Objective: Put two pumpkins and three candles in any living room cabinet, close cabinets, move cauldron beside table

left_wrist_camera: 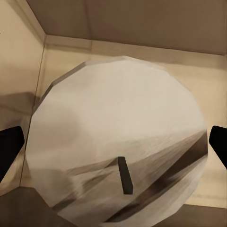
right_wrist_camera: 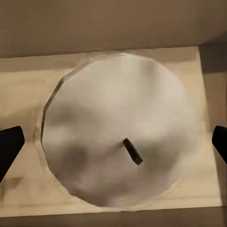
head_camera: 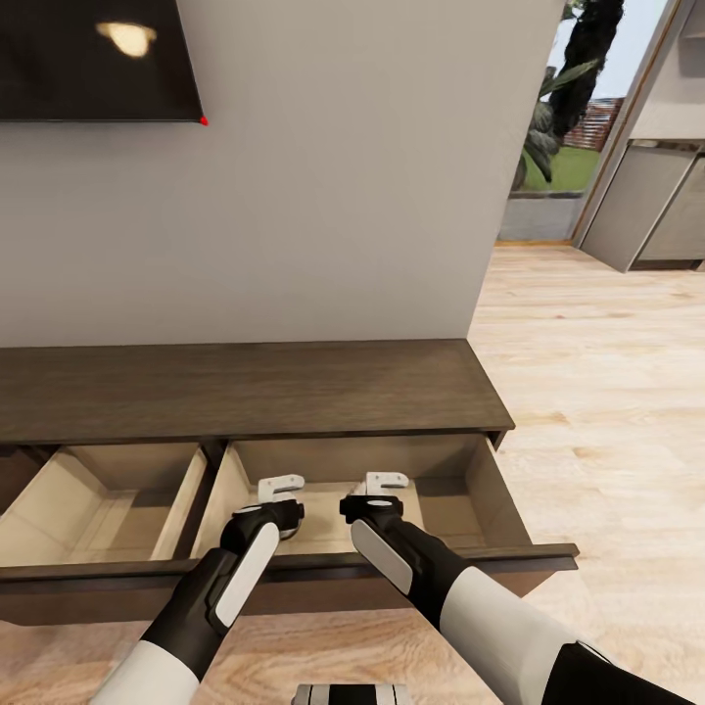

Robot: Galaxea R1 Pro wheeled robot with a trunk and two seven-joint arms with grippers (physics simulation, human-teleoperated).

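The long dark-brown cabinet [head_camera: 245, 387] stands against the wall with two drawers pulled out. Both my grippers reach down into the right drawer [head_camera: 494, 490]. The left gripper [head_camera: 281, 487] is open, and the left wrist view shows a pale candle [left_wrist_camera: 118, 127] with a dark wick right under it, between the spread fingertips [left_wrist_camera: 9, 146]. The right gripper [head_camera: 385, 483] is open too, and its wrist view shows another pale candle [right_wrist_camera: 118, 123] resting on the beige drawer floor [right_wrist_camera: 28, 90], a small gap on each side to the fingertips [right_wrist_camera: 9, 144]. From the head, the grippers hide both candles.
The left drawer [head_camera: 98, 509] is open with a bare beige floor. A dark screen [head_camera: 93, 59] hangs on the wall above. Wooden floor [head_camera: 607, 392] stretches to the right toward a glass door and grey kitchen cabinets [head_camera: 656, 206].
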